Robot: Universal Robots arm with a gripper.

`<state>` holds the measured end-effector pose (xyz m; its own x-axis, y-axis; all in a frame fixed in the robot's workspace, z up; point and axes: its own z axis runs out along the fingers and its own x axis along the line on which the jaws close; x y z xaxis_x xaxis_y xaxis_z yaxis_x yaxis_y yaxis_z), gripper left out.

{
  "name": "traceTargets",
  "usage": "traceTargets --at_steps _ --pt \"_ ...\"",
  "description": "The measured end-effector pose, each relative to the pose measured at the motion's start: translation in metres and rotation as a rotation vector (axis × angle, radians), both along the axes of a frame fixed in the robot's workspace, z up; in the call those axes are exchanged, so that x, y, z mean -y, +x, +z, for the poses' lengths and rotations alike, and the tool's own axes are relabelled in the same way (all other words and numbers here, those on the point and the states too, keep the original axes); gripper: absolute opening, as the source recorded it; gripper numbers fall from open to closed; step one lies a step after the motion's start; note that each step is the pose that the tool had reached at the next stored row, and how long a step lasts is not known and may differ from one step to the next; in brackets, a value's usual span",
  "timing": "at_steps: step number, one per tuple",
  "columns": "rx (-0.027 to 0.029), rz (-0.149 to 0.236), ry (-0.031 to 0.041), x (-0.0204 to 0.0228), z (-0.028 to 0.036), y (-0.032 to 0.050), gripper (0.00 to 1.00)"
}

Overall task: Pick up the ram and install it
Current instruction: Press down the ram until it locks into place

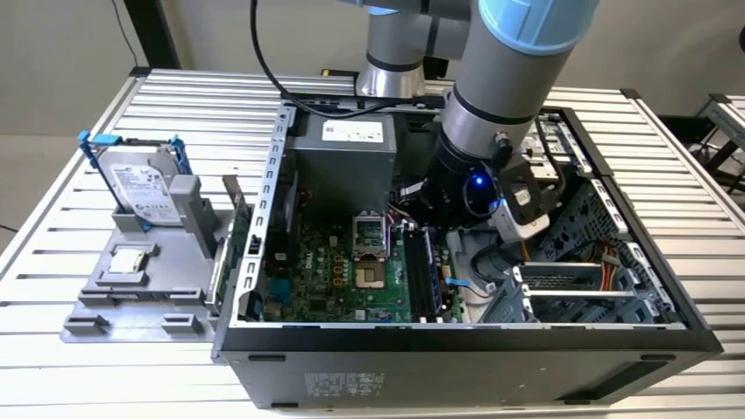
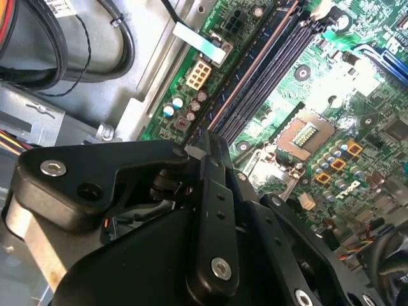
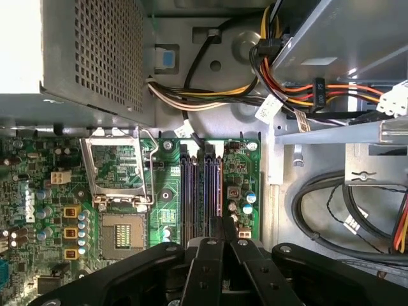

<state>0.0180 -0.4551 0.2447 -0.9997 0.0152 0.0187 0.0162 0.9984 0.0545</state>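
The ram (image 3: 211,185) is a thin dark blue-green stick standing on edge along the long black slots (image 3: 191,188) of the green motherboard (image 3: 166,210). In the second wrist view the ram (image 2: 258,60) runs away from my fingertips beside the slots (image 2: 280,64). My gripper (image 3: 220,228) is down inside the open computer case (image 1: 466,336), its black fingers drawn together over the end of the ram nearer the power supply. The gripper (image 2: 211,143) looks shut on it. In the exterior view the gripper (image 1: 437,249) hangs over the slots right of the processor socket (image 1: 368,231).
A grey power supply (image 1: 344,148) fills the back of the case, with bundled cables (image 3: 287,89) beside it. A drive cage (image 1: 582,279) takes up the exterior view's right. Outside the case, a silver hard drive (image 1: 146,188) stands on a grey fixture (image 1: 128,292).
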Motion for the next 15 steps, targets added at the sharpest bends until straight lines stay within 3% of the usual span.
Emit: traceTargets --at_steps 2,15 --pt "0.0000 0.022 -0.0005 0.0000 0.0000 0.0000 0.00" --pt "0.0002 0.257 -0.0010 0.0000 0.0000 0.0000 0.00"
